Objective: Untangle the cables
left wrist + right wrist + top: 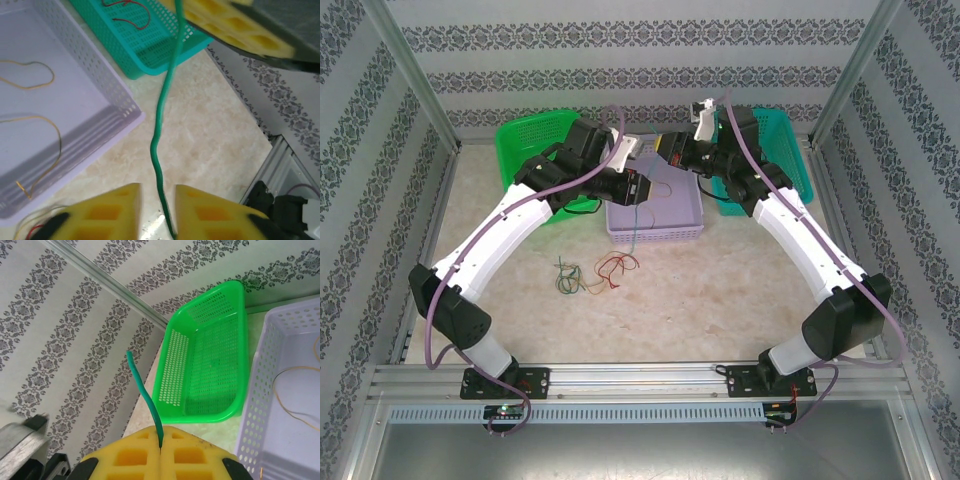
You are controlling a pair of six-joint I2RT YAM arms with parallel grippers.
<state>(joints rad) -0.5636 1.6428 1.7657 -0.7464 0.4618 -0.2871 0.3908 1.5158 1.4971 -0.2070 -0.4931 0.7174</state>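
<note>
2 claws meet above the lavender basket (655, 236), and 1 green cable (144, 392) runs between them. The right claw (161, 431) is pressed fully closed on that cable. Its yellow pads (130, 455) meet with no gap, and the strand rises from the seam and curves up to a free end in the air.

From the left wrist we see the same cable come down from the right claw's pads at the top of the view into the slot of the left claw (157, 190). That slot is narrow but plainly wider than the strand (pale table shows on both sides of it). So the left claw stands slightly ajar around the cable, and we cannot tell whether either finger touches it.

We find other cables besides this one:
- A small tangle (588, 272) of red, green and dark strands lies on the table (740, 290), on the near side of the lavender basket.
- Thin yellow wire (30, 75) loops across the lavender basket's floor.
- Red wire (132, 15) lies in the teal basket (150, 55).

1 bright green basket (210, 355) sits just beside the lavender one, near the patterned wall.
</note>
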